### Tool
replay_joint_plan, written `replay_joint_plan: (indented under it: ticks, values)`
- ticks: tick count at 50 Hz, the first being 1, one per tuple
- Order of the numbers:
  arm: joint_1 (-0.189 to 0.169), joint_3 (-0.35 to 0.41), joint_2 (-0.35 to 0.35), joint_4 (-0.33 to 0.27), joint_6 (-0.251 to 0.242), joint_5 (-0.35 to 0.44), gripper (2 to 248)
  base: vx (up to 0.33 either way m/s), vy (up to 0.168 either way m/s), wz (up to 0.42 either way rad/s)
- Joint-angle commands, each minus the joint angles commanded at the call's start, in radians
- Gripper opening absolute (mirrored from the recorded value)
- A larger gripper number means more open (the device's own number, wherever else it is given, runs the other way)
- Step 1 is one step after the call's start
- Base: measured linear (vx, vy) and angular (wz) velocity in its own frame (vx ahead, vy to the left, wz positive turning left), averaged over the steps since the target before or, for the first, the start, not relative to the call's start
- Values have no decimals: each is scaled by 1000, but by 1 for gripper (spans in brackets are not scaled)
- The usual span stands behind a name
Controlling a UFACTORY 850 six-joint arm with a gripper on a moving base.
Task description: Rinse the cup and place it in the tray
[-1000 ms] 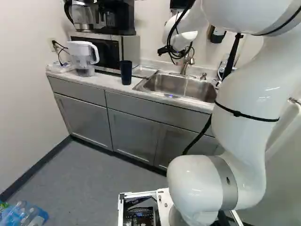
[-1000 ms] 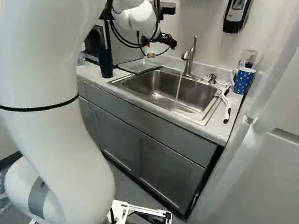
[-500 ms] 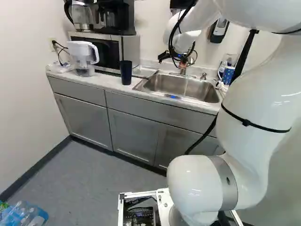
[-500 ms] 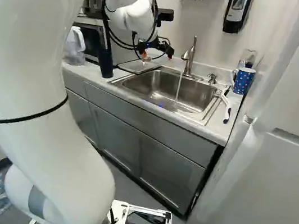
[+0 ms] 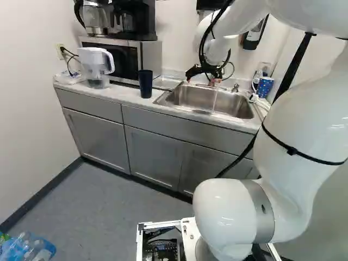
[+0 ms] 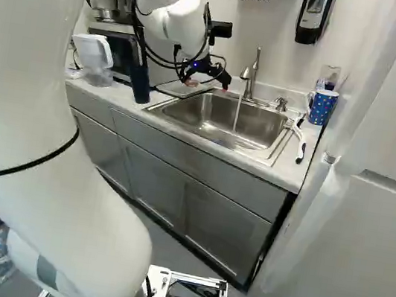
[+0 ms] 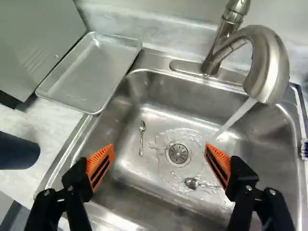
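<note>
1. Gripper: I read my black two-finger gripper [image 6: 208, 84] as wide apart, with nothing between its orange pads [image 7: 100, 167]. In the wrist view it hangs over the near part of the rectangular stainless-steel sink [image 7: 113, 195].
2. Cup: a dark blue, straight-sided tumbler [image 5: 145, 84] stands upright on the pale marbled counter [image 5: 120, 94], left of the sink in the left base view, well apart from my gripper. I note it as the likely cup.
3. Second vessel: a blue mug with pale dots [image 6: 321, 108] stands at the sink's other side, right in the right base view.
4. Tray: a shallow rectangular metal tray [image 7: 91, 72] lies beside the sink, on the tumbler's side, one long edge along the sink rim. I see bare metal across its floor.
5. Water: the brushed-metal curved faucet [image 7: 267, 57] is running; a thin stream [image 7: 236, 117] falls into the basin.
6. Basin floor: round metal drain [image 7: 178, 153], with a small metal spoon [image 7: 142, 137] to one side and another metal spoon [image 7: 191, 183] near it, wet patches around.
7. Behind the tumbler I record a silver-and-black microwave [image 5: 149, 57].
</note>
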Motion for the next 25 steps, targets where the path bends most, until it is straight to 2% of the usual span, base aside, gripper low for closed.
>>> replay_joint_plan:
  ticks: [6, 25]
  values:
    - [-14, 9, 9, 0, 0, -40, 247, 0, 0, 0]
    - [-63, 34, 34, 0, 0, -41, 247, 0, 0, 0]
